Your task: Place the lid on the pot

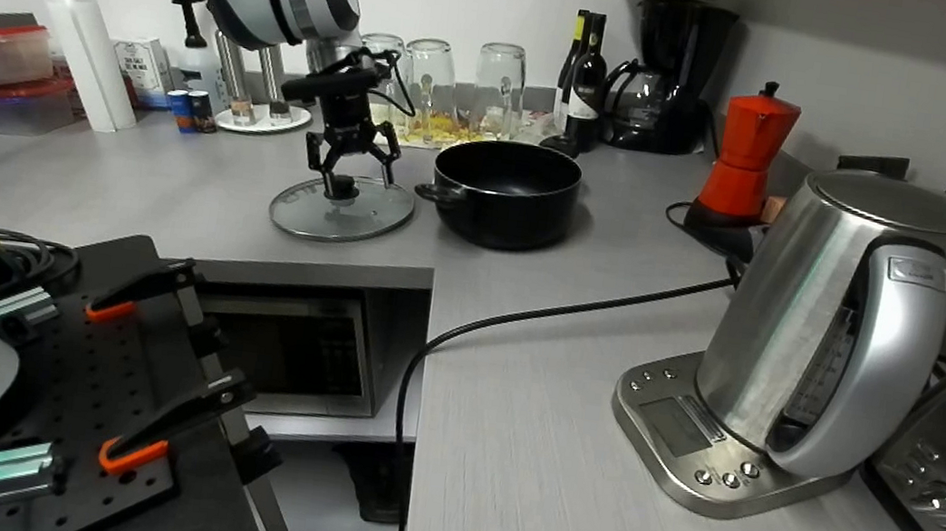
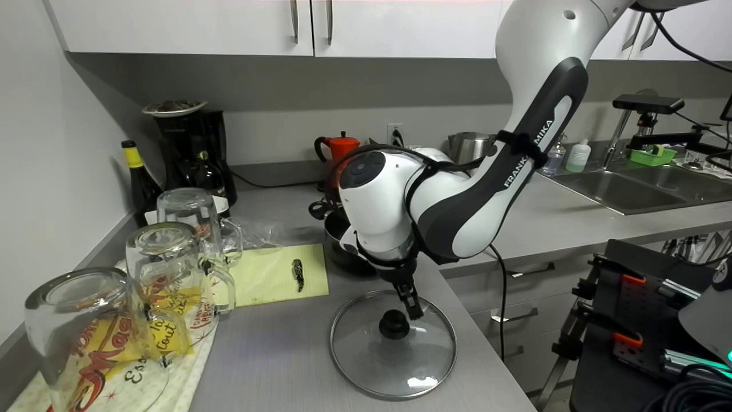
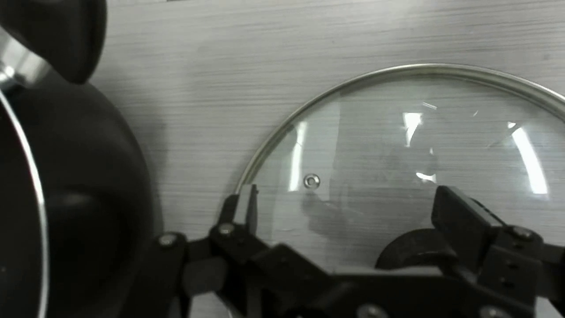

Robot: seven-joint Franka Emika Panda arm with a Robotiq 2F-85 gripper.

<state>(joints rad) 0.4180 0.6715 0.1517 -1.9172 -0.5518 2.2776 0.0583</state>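
The glass lid with a metal rim and a black knob lies flat on the counter in both exterior views. The black pot stands beside it, uncovered; the arm partly hides the pot in an exterior view. In the wrist view the pot is at the left and the lid fills the right. My gripper is open and low over the lid. The knob is close to the right finger, partly hidden by it. I cannot tell whether they touch.
Glass mugs stand upside down on a cloth by the wall. A yellow-green sheet lies by the pot. Wine bottles, a coffee maker, a red moka pot and a kettle stand around. A black cable crosses the counter.
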